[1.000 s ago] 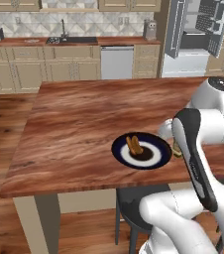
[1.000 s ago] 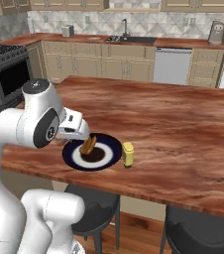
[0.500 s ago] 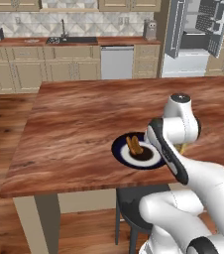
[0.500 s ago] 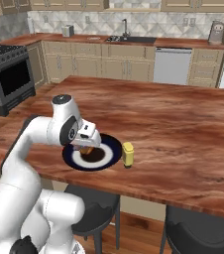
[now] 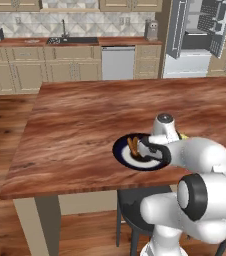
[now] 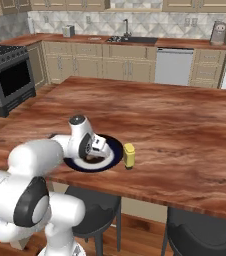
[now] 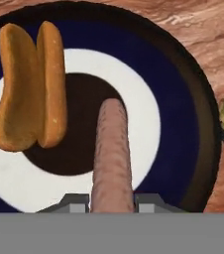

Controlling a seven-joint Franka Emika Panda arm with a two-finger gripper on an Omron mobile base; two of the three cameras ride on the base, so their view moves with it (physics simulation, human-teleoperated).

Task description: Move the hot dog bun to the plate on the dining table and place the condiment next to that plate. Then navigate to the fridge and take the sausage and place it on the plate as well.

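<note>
Now, the scene as it stands:
Gripper (image 7: 111,198): closed on the sausage (image 7: 112,158), which sticks out straight ahead from between the two fingertips.
Sausage: pinkish-brown, its far end over the dark centre of the plate (image 7: 183,99) (whether it touches the plate I cannot tell).
Bun (image 7: 29,87): lies on the plate ahead of the gripper and to the left in the hand view, split side facing the camera, just beside the sausage tip but apart from it.
Plate: round, with a dark blue rim, a white ring and a dark middle, directly below the gripper on the wooden dining table (image 5: 80,125).
Condiment (image 6: 129,155): small yellow bottle, upright on the table just beside the plate's rim, to the gripper's right.
Fridge (image 5: 197,35): well behind the table, doors open.
</note>
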